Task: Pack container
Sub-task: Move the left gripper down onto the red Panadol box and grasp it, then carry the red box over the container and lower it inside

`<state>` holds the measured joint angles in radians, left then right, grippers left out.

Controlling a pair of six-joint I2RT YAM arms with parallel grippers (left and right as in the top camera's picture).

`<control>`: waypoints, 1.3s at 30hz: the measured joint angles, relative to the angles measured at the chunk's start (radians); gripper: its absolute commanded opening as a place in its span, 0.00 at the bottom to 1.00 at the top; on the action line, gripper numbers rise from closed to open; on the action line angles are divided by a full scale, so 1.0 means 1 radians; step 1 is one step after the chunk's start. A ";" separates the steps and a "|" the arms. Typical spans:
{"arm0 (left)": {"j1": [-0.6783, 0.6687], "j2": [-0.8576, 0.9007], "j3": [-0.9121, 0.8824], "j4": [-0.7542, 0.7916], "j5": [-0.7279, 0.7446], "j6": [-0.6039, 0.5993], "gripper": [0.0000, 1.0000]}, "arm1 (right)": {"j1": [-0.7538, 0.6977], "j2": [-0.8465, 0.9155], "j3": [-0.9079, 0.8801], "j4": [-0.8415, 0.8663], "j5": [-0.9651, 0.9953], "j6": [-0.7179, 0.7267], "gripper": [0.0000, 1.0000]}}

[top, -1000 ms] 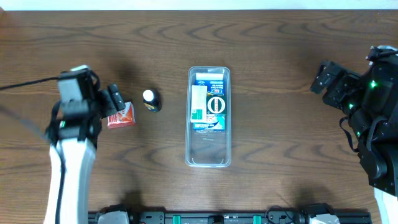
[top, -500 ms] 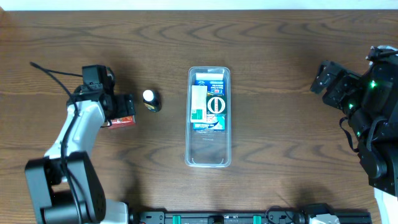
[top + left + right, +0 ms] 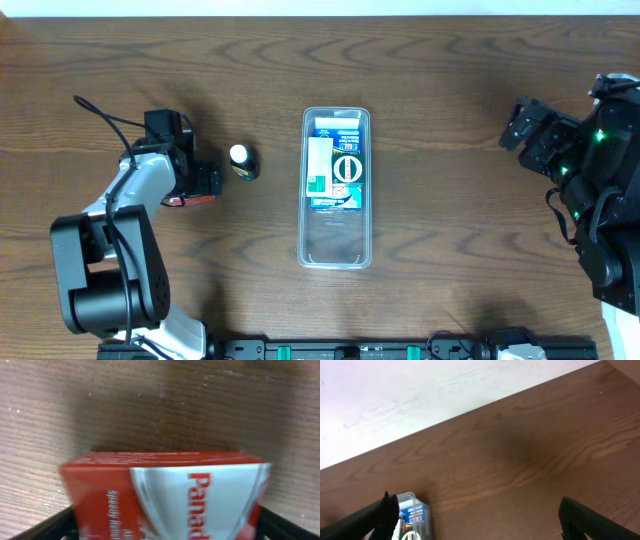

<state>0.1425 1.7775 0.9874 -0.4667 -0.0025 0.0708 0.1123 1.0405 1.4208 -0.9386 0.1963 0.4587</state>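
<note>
Left hand (image 3: 207, 182): it is low over the surface (image 3: 450, 80), set around a red and silver carton (image 3: 165, 495) whose lettering reads in part "Panad". In the left wrist view the carton fills the space between the two fingers (image 3: 35, 525), one at each short end. Whether they press the card or merely flank it cannot be told. The step in hand is judged to be the grasp of this carton for packing. To do it well, both fingers should meet the ends squarely and together, so that the carton does not twist. The grip should be moderate, since thin card is likely to dent. The lift should go straight up before any sideways travel. Just beside the hand stands a small dark bottle with a white cap (image 3: 242, 161), between the carton and its destination. The carry should pass above or around the bottle, which looks easy to topple. Further on, at mid surface, lies the container (image 3: 336, 245), a long clear tray. Its far half holds several packs, blue, white, green and black, and its near half is bare. The carton should go into that bare half, flat and in line with the long sides, and be released low, as the light tray may slide if struck. Well apart at the far side, the right hand (image 3: 520, 125) stands wide open and empty, clear of the route.
</note>
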 measured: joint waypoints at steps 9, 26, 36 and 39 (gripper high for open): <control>0.000 -0.047 0.001 -0.050 0.000 0.009 0.80 | 0.000 0.000 0.000 0.000 0.000 0.000 0.99; -0.235 -0.628 0.122 -0.282 0.008 -0.082 0.77 | 0.000 0.000 0.000 0.000 0.000 0.000 0.99; -0.702 -0.669 0.122 -0.249 0.022 -0.309 0.77 | 0.000 0.000 0.000 0.000 0.000 0.000 0.99; -0.806 -0.622 0.122 -0.225 0.022 -0.381 0.77 | 0.000 0.000 0.000 0.000 0.000 0.000 0.99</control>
<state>-0.6640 1.1557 1.1095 -0.6918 0.0196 -0.3099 0.1123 1.0405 1.4208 -0.9390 0.1963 0.4587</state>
